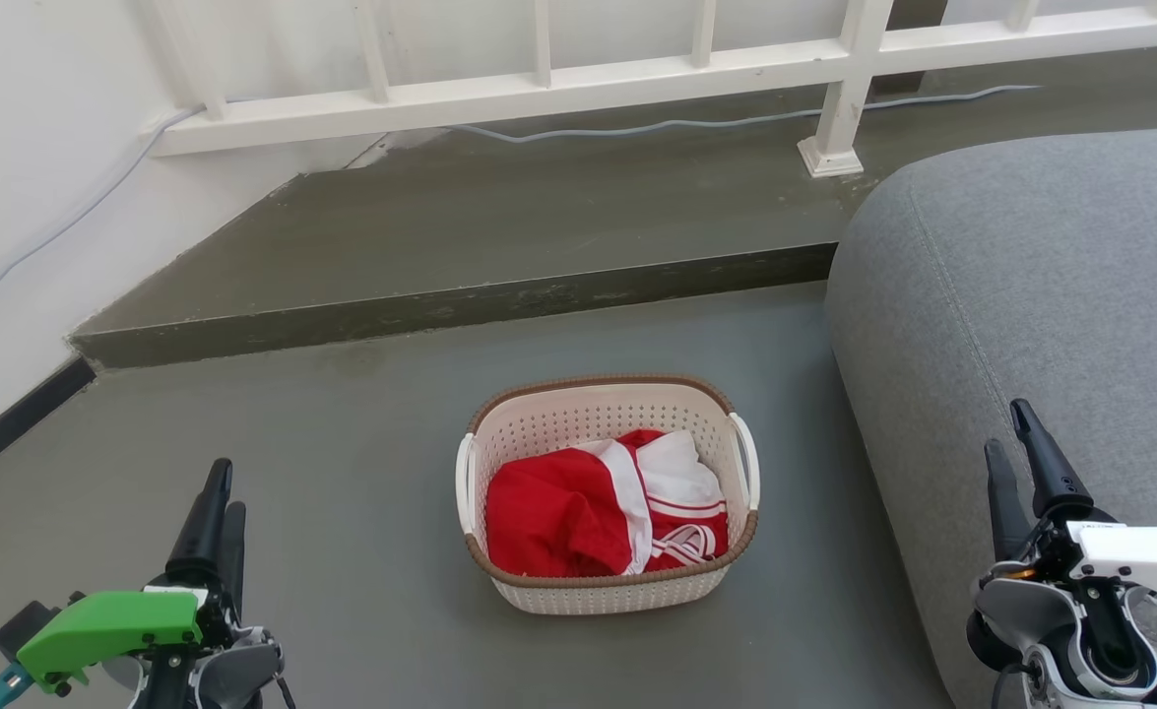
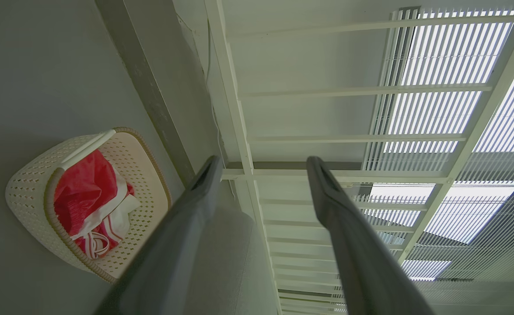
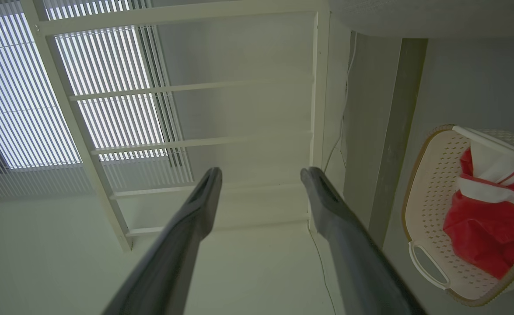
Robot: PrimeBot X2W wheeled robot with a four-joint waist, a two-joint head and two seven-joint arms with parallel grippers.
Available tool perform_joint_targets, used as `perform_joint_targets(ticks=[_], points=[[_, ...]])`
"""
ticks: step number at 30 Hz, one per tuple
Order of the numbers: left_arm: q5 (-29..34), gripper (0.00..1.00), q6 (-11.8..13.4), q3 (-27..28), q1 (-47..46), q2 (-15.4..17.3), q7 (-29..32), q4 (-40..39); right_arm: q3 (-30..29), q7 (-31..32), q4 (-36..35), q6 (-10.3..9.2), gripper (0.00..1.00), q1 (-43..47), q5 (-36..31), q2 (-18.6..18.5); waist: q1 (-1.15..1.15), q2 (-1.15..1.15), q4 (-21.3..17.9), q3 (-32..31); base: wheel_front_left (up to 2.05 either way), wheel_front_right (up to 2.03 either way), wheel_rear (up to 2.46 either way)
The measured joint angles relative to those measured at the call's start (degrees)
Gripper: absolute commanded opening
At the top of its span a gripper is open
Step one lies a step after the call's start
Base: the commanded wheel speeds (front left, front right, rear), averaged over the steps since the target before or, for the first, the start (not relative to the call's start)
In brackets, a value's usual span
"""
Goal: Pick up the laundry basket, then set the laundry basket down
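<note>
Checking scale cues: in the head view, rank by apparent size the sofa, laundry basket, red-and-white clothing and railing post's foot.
1. sofa, partly cropped.
2. laundry basket.
3. red-and-white clothing inside it.
4. railing post's foot, which is farther away, so likely understated.

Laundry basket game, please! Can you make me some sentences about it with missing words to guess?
The laundry basket sits on the ____.
The clothes inside it are white and ____.
The grey sofa is on the robot's ____ side.
The left gripper and the right gripper are both ____, not shut.
Missing words: floor, red, right, open.
</note>
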Motion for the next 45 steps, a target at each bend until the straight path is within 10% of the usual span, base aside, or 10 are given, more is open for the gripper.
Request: perform_joint_targets(ticks=[45], points=[[19.64, 1.0, 0.0, -7.16, -0.23, 2.37, -8.87, -4.45, 11.11, -9.48, -7.04, 0.0, 1.0, -1.03, -21.65, -6.53, 0.0, 0.0, -0.27, 0.44, 0.0, 0.0, 0.0]])
